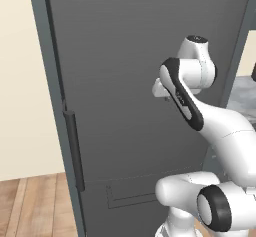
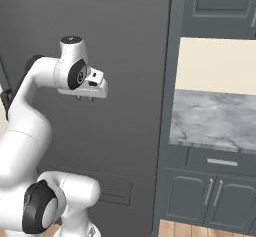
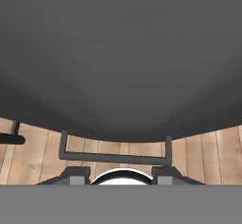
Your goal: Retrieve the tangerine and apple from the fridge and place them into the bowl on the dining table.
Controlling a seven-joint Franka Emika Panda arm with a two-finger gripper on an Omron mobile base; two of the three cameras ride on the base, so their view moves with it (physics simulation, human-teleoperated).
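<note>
The gripper (image 2: pixel 85 99) hangs in front of the closed fridge (image 2: pixel 100 41) door at about mid-height, pointing down, with nothing between its fingers; only two short finger stubs show beneath the white hand in the right base view, and in the hand view the two dark fingertips (image 3: pixel 75 176) sit apart at the bottom edge, a gap between them, holding nothing, though how wide the jaws stand cannot be told exactly. The hand view looks down the dark grey door face to the wooden floor (image 3: pixel 203 157) below, and it shows a thin dark rectangular outline near the door's lower edge; the same outline appears low on the door in both base views. The left base view best shows the long vertical black bar handle (image 1: pixel 74 151) on the door's left edge, well to the left of the gripper (image 1: pixel 161 92), with a cream wall (image 1: pixel 20 81) beyond it and floorboards at the bottom. The right base view instead shows what stands to the fridge's right: dark grey cabinets (image 2: pixel 210 191) with slim handles, a drawer, a marble counter (image 2: pixel 215 121) and a cream panel above. The fridge door is a flat, plain dark grey slab, shut
</note>
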